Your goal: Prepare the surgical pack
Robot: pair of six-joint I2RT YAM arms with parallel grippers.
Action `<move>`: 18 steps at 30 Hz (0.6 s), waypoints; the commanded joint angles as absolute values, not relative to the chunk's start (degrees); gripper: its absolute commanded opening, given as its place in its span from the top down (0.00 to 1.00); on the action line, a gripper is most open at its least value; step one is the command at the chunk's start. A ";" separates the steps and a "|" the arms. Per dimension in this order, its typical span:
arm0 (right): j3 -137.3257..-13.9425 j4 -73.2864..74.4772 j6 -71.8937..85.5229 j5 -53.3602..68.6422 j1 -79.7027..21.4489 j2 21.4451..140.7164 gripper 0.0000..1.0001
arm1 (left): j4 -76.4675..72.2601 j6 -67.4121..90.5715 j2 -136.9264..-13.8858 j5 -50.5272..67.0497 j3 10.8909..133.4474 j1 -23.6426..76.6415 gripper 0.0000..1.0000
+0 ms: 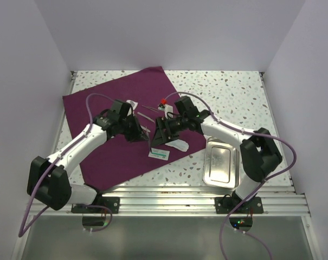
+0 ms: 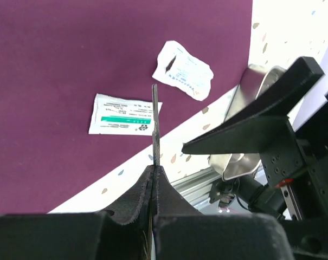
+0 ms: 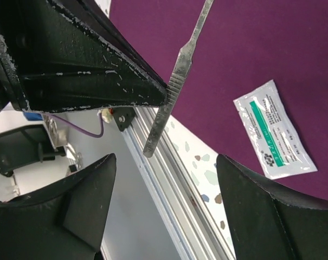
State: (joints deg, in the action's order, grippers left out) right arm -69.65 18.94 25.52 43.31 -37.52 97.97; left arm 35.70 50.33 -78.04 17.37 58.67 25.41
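Our left gripper (image 2: 154, 172) was clamped on a thin metal instrument (image 2: 155, 122) above the purple cloth (image 2: 66, 54); our right gripper (image 3: 166, 181) gaped empty over the cloth's near edge. We saw the steel tray (image 1: 220, 161) just right of the cloth.

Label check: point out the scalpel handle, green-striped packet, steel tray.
scalpel handle (image 3: 177, 73), right wrist view, ribbed grip.
green-striped packet (image 2: 123, 115), left wrist view, printed face centre.
steel tray (image 1: 220, 161), top external view, bare floor.

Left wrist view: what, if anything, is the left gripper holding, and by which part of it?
The left gripper holds a thin metal instrument, pinched by its ribbed section near mid-length; one end projects free.
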 commanded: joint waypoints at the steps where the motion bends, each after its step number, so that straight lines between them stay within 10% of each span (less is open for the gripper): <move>1: -68.29 13.01 29.00 46.75 -38.14 97.91 0.22 | 31.03 51.15 -75.41 20.83 57.22 26.01 1.00; 18: -64.95 7.91 34.54 42.98 -39.73 99.05 0.41 | 29.44 53.00 -75.94 21.53 58.54 28.74 1.00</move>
